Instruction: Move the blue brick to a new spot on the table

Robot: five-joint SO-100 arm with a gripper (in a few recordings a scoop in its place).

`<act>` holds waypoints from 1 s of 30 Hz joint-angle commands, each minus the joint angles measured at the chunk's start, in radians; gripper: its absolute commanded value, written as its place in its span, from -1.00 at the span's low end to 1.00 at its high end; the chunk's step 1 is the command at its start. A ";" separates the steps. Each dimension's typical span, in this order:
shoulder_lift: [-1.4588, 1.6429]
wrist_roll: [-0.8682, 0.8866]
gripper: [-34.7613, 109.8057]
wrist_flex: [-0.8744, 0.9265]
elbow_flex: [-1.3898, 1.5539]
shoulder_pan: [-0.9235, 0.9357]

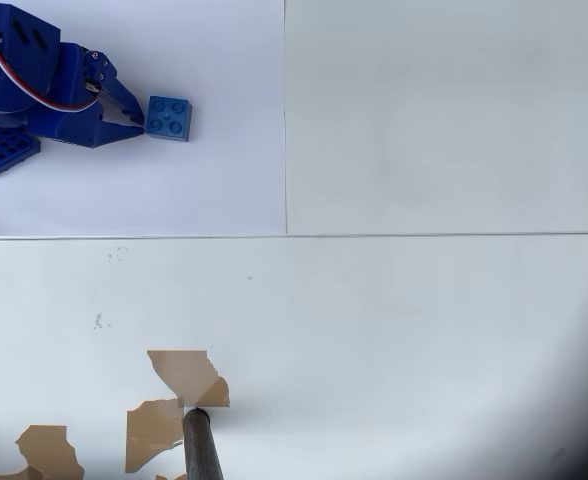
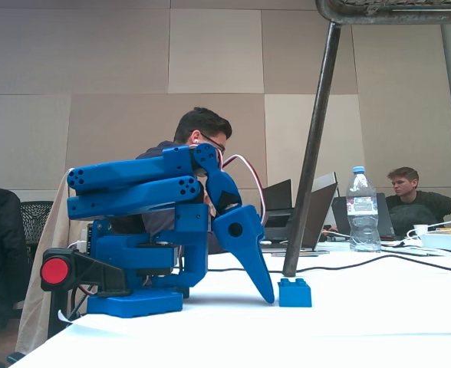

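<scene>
A: Overhead view, item one: blue brick [image 1: 168, 117] — location?
B: On the table [image 1: 424, 330], studs up, immediately right of the gripper [image 1: 134, 118]; fingertips at its left face, contact unclear.
A: Fixed view?
B: Blue brick [image 2: 294, 292] just beside the lowered gripper [image 2: 267, 295] tip.
A: Jaw condition?
B: Shut; nothing visibly gripped.
</scene>
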 commanded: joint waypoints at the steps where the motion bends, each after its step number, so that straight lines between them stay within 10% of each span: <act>1: 0.003 0.003 -0.52 -0.020 0.032 -0.006; 30: 0.003 0.000 -0.52 -0.018 0.029 0.006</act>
